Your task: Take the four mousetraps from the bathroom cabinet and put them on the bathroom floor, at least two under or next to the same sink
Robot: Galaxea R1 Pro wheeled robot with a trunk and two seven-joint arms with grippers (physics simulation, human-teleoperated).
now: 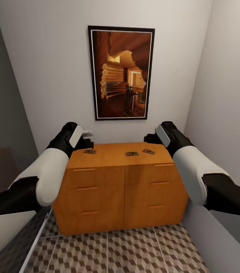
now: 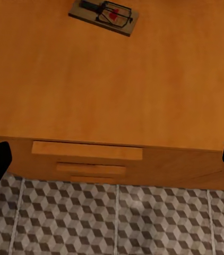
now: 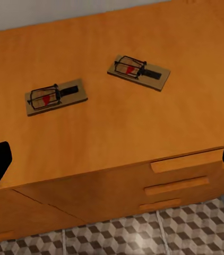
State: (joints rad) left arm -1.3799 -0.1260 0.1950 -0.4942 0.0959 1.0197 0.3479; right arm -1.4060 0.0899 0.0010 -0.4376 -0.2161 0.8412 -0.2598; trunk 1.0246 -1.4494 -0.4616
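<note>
Cube-patterned floor tiles [image 1: 127,250] lie nearest, below the wooden cabinet [image 1: 123,189]. Three mousetraps [image 1: 132,153] rest on its top. Left gripper [image 1: 83,141] and right gripper [image 1: 150,138] hover above with fingers apart, empty.

Cabinet [image 1: 122,182] viewed from head camera, high, facing forward-down. Each wrist camera held close above cabinet top, angled down. Cabinet top, bathroom floor [image 1: 116,250] shared by all views.

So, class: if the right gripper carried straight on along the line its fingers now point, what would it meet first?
Most likely the bare top of the cabinet, between the two mousetraps. Depth is hard to judge, but nothing stands in the way before the wood.
</note>
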